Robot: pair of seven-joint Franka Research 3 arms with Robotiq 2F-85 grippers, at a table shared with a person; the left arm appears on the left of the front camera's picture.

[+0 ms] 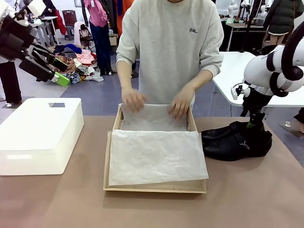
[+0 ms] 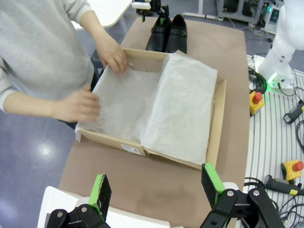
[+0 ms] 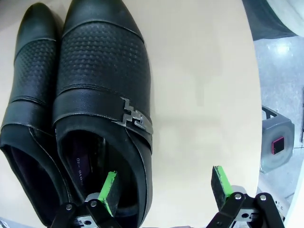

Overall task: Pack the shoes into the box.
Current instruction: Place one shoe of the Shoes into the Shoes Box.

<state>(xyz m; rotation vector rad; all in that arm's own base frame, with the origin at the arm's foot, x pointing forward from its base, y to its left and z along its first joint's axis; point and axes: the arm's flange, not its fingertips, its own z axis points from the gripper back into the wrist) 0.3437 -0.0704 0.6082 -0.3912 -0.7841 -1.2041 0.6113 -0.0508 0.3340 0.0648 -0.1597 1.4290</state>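
Now, glossy black shoes paired at frame left, perforated vamps, silver buckle, left tool and right tool spread wide.

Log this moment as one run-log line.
person: both hands on tissue paper in box | shoes: paired on table, right of box | right gripper: open, fingers straddling one shoe's side | left gripper: open, raised, empty
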